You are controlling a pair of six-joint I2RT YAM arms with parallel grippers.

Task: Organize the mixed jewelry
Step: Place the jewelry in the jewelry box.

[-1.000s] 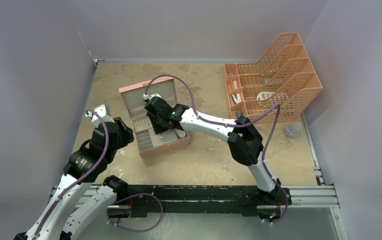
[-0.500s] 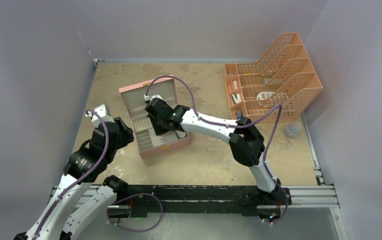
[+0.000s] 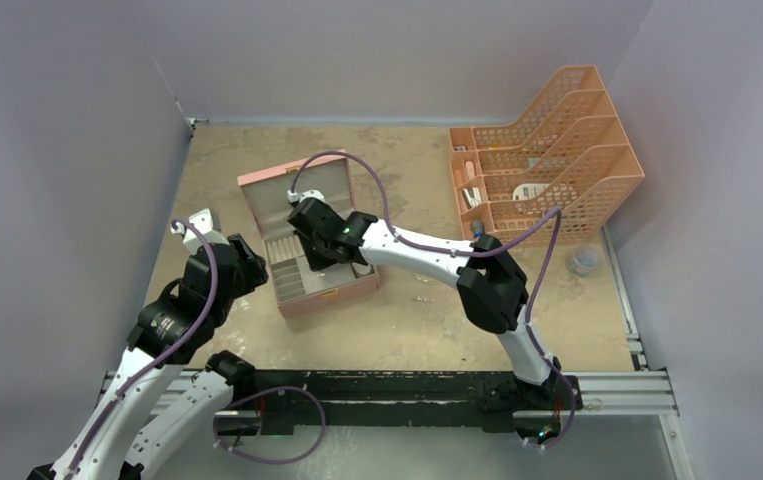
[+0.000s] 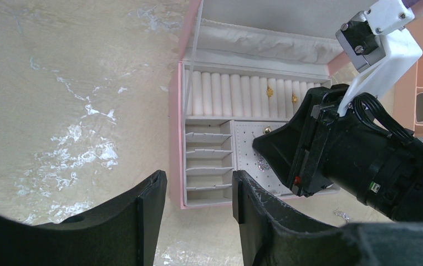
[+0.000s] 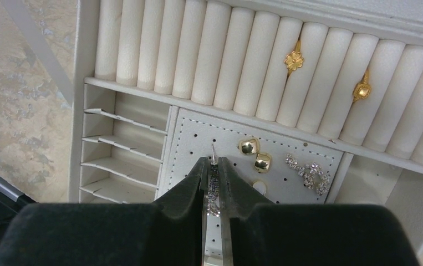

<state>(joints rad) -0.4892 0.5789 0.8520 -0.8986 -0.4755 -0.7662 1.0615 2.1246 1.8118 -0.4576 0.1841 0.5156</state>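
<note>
right gripper [image 5: 213,164] lower centre, closing on a sparkly silver piece [image 5: 214,194] over the dotted pad [image 5: 195,138], gold rings [image 5: 294,60] upper right, left gripper [image 4: 198,185] roughly half open, empty

Pink box [image 3: 329,293]: open on the tan table [image 3: 407,330], lid raised on its far side.
Right gripper [image 3: 309,252]: over the box's compartments.
Left gripper [image 3: 250,266]: just left of the box, apart from it.
Orange file rack [image 3: 557,150]: well right of the box.

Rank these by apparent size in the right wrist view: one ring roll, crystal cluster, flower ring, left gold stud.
1. ring roll
2. crystal cluster
3. flower ring and left gold stud: too alike to rank
</note>
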